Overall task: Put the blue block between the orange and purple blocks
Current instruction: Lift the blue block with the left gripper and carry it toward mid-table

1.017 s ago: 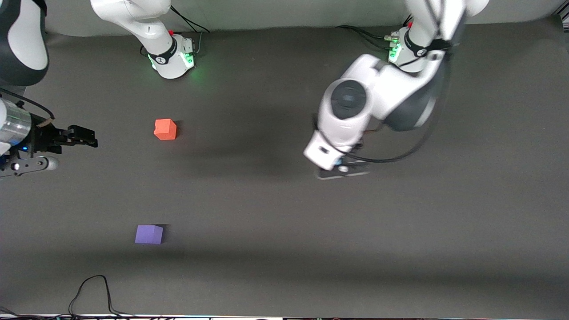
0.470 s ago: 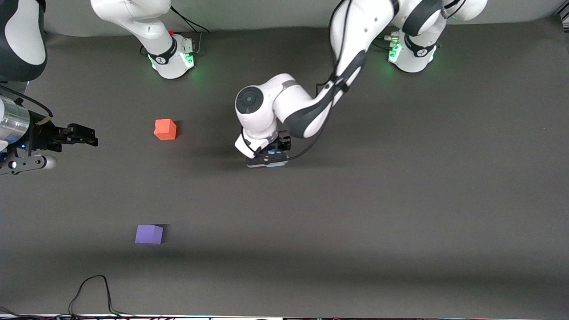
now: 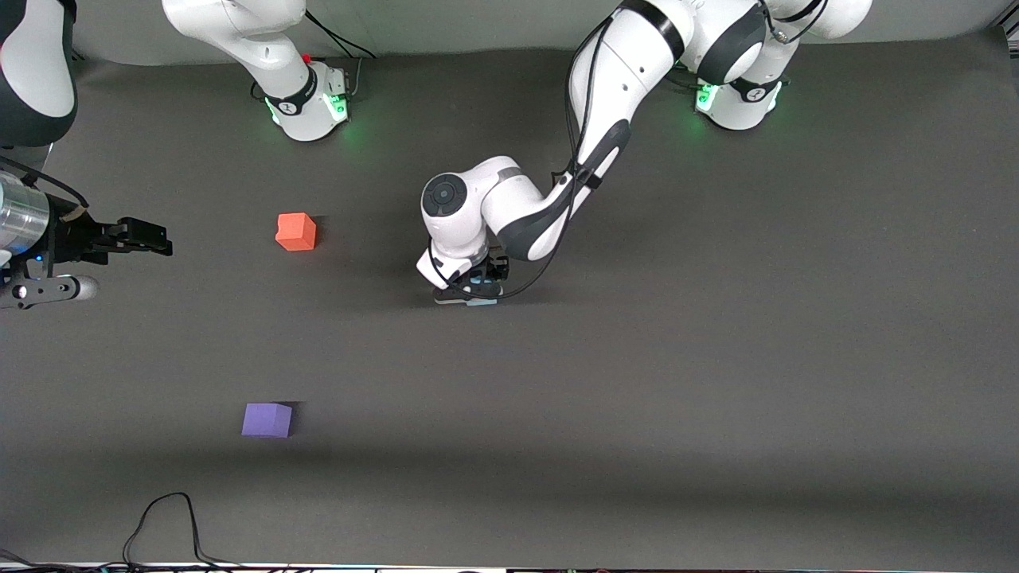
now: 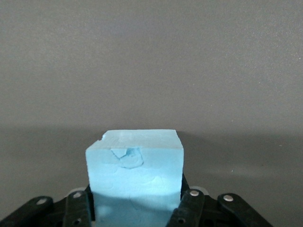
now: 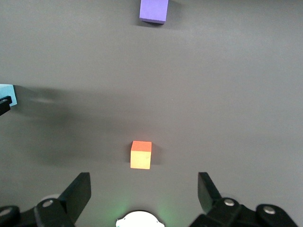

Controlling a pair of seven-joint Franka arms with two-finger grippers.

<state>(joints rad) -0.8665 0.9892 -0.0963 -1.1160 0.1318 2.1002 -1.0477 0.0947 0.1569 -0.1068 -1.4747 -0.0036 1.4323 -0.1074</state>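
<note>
My left gripper (image 3: 470, 291) is shut on the light blue block (image 3: 482, 300) and holds it low over the middle of the table. In the left wrist view the blue block (image 4: 135, 170) sits between the two black fingers (image 4: 191, 208). The orange block (image 3: 296, 231) lies on the table toward the right arm's end. The purple block (image 3: 267, 419) lies nearer to the front camera than the orange one. My right gripper (image 3: 162, 239) is open and empty, and waits at the right arm's end of the table. The right wrist view shows the orange block (image 5: 141, 154), the purple block (image 5: 153, 10) and an edge of the blue block (image 5: 6, 94).
The two arm bases (image 3: 306, 103) (image 3: 736, 95) stand along the edge of the table farthest from the front camera. A black cable (image 3: 167, 517) loops on the table at the edge nearest to the front camera. The dark mat (image 3: 637, 398) covers the table.
My left arm has swung toward the right arm's end of the table with the blue block, and now stands closer to the orange block. The right gripper has barely moved.
</note>
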